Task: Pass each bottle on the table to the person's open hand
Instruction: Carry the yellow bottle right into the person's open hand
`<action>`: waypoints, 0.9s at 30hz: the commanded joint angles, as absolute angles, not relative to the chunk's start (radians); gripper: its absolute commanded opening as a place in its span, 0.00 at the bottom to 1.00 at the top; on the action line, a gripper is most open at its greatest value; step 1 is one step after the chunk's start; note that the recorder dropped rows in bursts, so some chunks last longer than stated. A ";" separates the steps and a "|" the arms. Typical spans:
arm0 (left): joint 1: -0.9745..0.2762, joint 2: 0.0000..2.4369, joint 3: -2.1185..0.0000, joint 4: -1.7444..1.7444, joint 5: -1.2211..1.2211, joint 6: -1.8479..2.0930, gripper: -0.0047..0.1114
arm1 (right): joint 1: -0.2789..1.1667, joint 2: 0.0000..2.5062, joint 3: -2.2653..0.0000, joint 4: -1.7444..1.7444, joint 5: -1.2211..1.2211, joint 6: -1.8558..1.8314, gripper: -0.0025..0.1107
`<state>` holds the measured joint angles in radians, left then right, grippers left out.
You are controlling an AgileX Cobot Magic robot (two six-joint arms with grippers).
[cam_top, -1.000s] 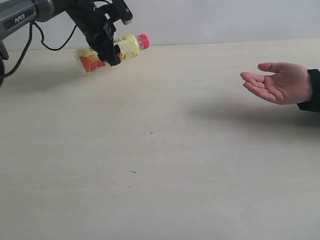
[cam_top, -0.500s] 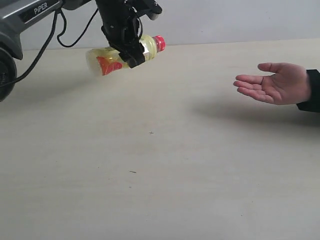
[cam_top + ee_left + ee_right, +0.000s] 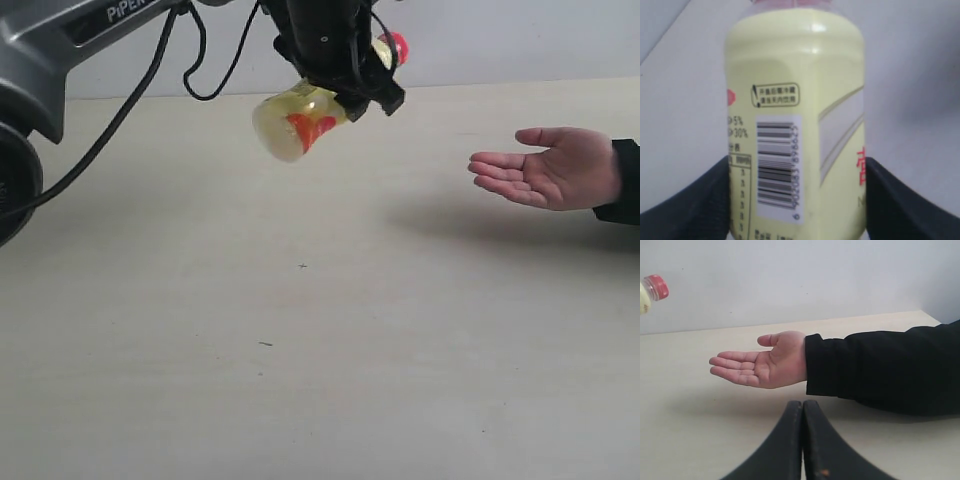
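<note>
Above the beige tabletop (image 3: 300,380), the left end effector (image 3: 348,85) is pinching the yellow bottle (image 3: 285,125) aloft, well apart from the open hand (image 3: 545,170), while the right end effector (image 3: 803,407) is resting pressed together.

Soft light is falling from above, laying a faint shadow on the surface (image 3: 300,400) beneath the hand (image 3: 545,168). The bottle (image 3: 795,100) is showing slightly blurred up close (barcode (image 3: 777,167) edges soft).

Open air runs from the yellow plastic bottle with red cap (image 3: 300,125), held aloft, to the person's open palm-up hand (image 3: 545,170) — a free passage. Below, the wide pale beige desk (image 3: 300,400) carries only tiny dark specks (image 3: 302,266); the grey-black left arm (image 3: 60,45) blocks the far left.
</note>
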<state>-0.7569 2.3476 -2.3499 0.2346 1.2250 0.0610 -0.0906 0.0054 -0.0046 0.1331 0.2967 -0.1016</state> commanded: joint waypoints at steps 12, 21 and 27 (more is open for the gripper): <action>-1.011 2.315 -2.349 0.214 1.193 -0.391 0.04 | -0.088 0.000 0.000 0.132 0.290 -0.104 0.02; -1.036 2.351 -2.349 0.145 0.867 -0.675 0.04 | -0.088 0.000 0.000 0.132 0.290 -0.104 0.02; -1.036 2.401 -2.349 0.107 0.744 -0.769 0.04 | -0.088 0.000 0.000 0.132 0.290 -0.104 0.02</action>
